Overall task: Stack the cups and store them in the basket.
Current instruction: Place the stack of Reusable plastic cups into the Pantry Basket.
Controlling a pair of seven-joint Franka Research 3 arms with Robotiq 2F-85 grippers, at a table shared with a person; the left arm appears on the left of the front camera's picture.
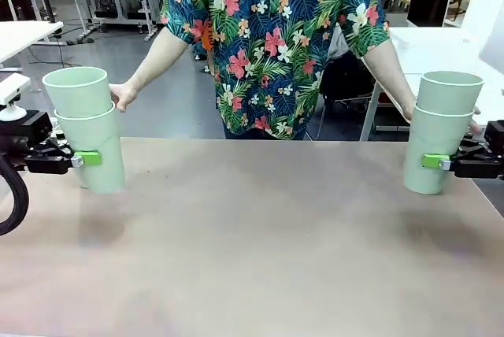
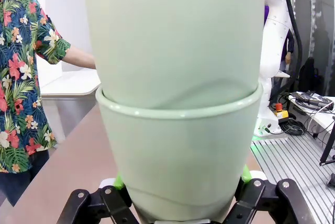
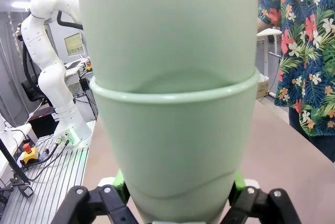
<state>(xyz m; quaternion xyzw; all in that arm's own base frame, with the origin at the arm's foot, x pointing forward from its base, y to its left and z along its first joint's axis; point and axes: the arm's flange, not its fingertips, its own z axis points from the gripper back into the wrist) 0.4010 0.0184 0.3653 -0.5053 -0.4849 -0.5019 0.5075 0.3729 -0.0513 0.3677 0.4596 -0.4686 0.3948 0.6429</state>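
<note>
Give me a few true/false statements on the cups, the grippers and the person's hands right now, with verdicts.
1. The left gripper and the right gripper are each shut on a stack of two cups. True: the left stack and the right stack.
2. The cups are upside down. False: their open rims face up.
3. Each gripper's pads press the lower cup of its stack. True.
4. The person holds a cup over the middle of the table. False: one hand is by the left stack, the other hand is behind the right stack.
5. The two stacks touch each other. False: they are at opposite sides of the table.
</note>
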